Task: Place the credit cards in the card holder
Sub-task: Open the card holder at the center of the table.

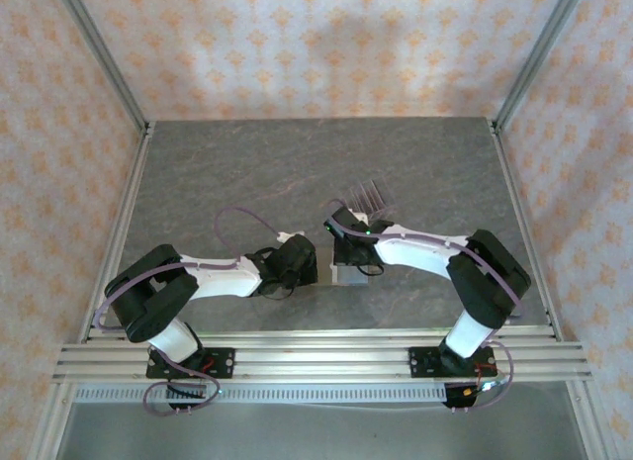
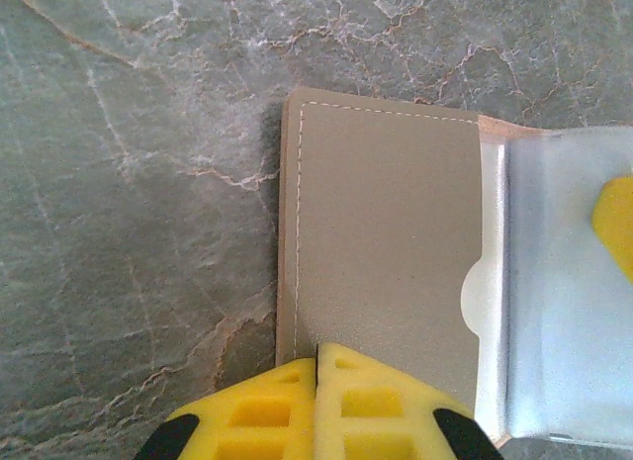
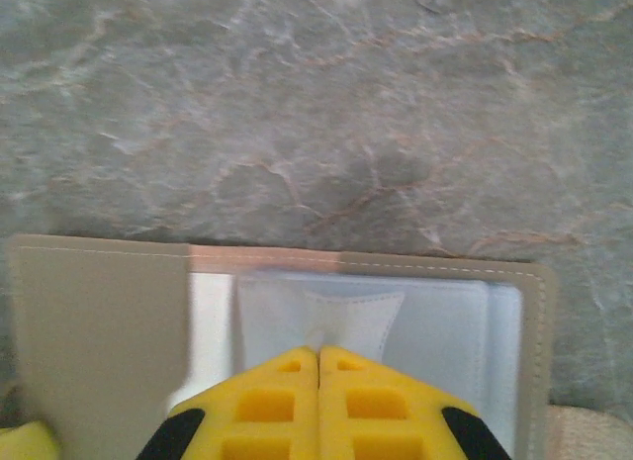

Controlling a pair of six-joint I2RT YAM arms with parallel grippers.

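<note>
Orange-patterned walls (image 1: 297, 45) on three sides, grey marbled table (image 1: 227, 173) in the middle. The holder (image 2: 386, 213) lies opened flat at centre of the top view, right under both arms' tips. It has a tan flap on one side and a clear pocket (image 2: 564, 302) on the other.

L gripper (image 2: 316, 359) is pinched tight w/ nothing btw. the fingers. Its tips sit at the bottom edge of the left wrist pic, on the tan flap, prob. pinning it down. R gripper (image 3: 318, 356) is likewise closed & empty, tips on the pocket side at bottom centre of its own pic. One of its yellow fingers also pokes in at the right edge of the left wrist pic.

The clear rack (image 1: 354, 205) is at upper centre of the top view. That's just beyond the R gripper & apart from the holder. I can't tell the exact no. of cards in it, if any.

Progress, as I read it: late.
- Done: holder is open & pressed flat.
- Left: whatever cards may be in the rack, can't tell how many; none in a gripper.
- Unsure: the pocket looks pale & empty, tho there's a whitish shape inside it in the right wrist pic that I can't make out.

So I can't tell how much of the picking is left, if any.
</note>
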